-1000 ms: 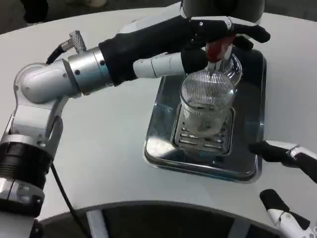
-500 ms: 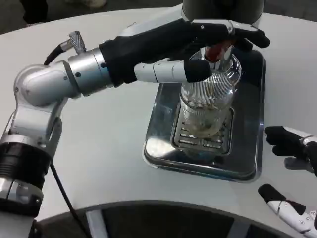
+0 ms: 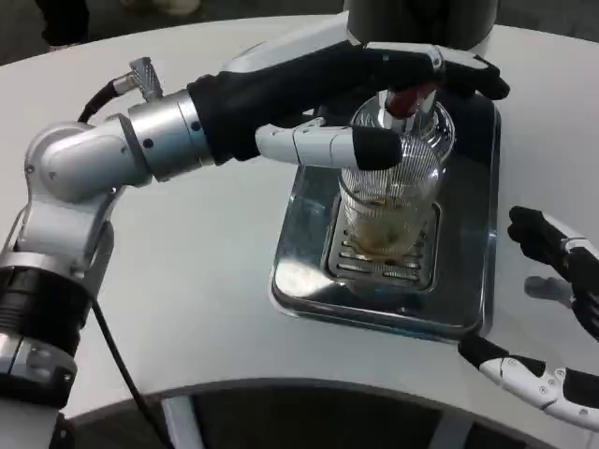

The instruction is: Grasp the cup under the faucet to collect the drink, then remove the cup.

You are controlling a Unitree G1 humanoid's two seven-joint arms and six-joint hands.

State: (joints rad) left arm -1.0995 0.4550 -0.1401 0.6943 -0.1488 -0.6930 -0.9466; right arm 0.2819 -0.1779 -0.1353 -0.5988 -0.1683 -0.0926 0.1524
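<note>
A clear ribbed cup stands on the drip grate right under the faucet. A little brown drink lies in its bottom. My left hand reaches across from the left. Its fingers lie over the top of the faucet's red lever, and its thumb stretches along the cup's rim on the left. It grips nothing. My right hand hovers over the table to the right of the tray, with its fingers spread and nothing in it.
The grate sits in a shiny steel tray on the white table. The dark dispenser body rises behind the faucet. The table's front edge curves close below the tray.
Brown drink has gathered in the cup. My left thumb has dropped from beside the lever to the cup's rim. My right hand has moved a little forward, fingers spreading.
</note>
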